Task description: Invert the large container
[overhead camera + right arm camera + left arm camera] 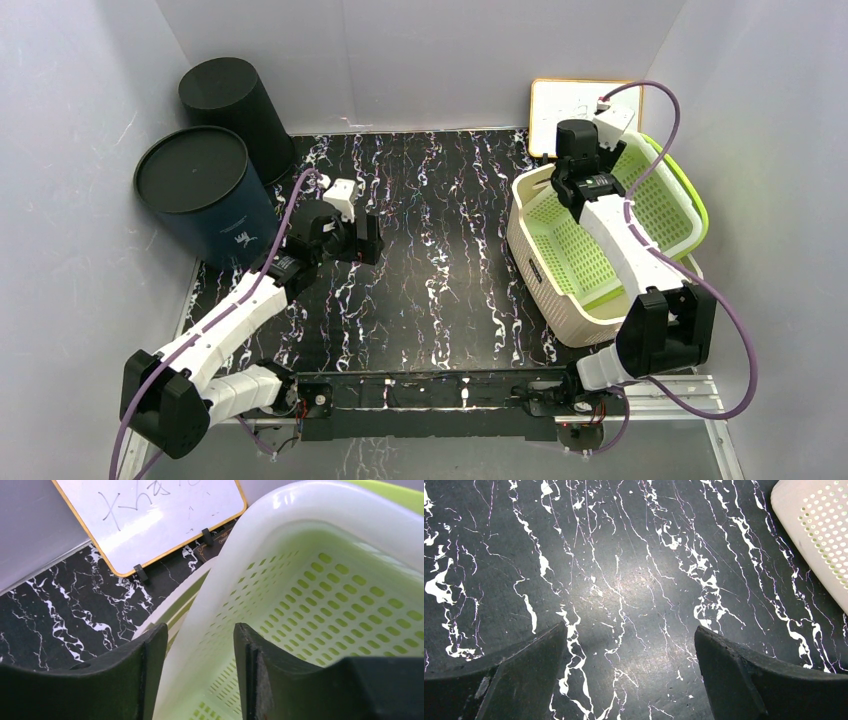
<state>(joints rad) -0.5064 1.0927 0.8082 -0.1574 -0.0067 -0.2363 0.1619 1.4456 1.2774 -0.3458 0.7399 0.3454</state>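
Pale grey walls close in a black, white-veined marble-pattern tabletop (pixel 440 250). A yellow-framed whiteboard (pixel 560 100) leans at the back right. At the back left stand a black cylindrical bin (pixel 235 100) and a dark blue cylindrical bin with a black top (pixel 195 190).

The task's thing, a cream-white perforated plastic basket (pixel 535 265), sits on the right side of the tabletop, open side up. A lime-green perforated plastic basket (pixel 675 205) is nested askew with it. The green one sits inside the cream-white one.

The right gripper (pixel 199 635) is at the far left part of the green basket's white rim. Its jaws stand narrow, one outside the wall and one inside, and the rolled rim fills the gap. I cannot tell whether they actually press on it.

The left gripper (pixel 630 630) hangs over bare tabletop near the middle with its jaws wide and nothing between them. A corner of the cream-white basket shows at the edge of its view.

The basket looks light and thin-walled, so weight should be no trouble, but the wall will probably flex and the smooth plastic may slip in a one-sided pinch. The thick rolled rim is the stiffest place to take hold. A hold on the cream-white basket's near rim by the free arm would likely stop it swinging as it rolls over. The green basket may drop out or shift partway through.
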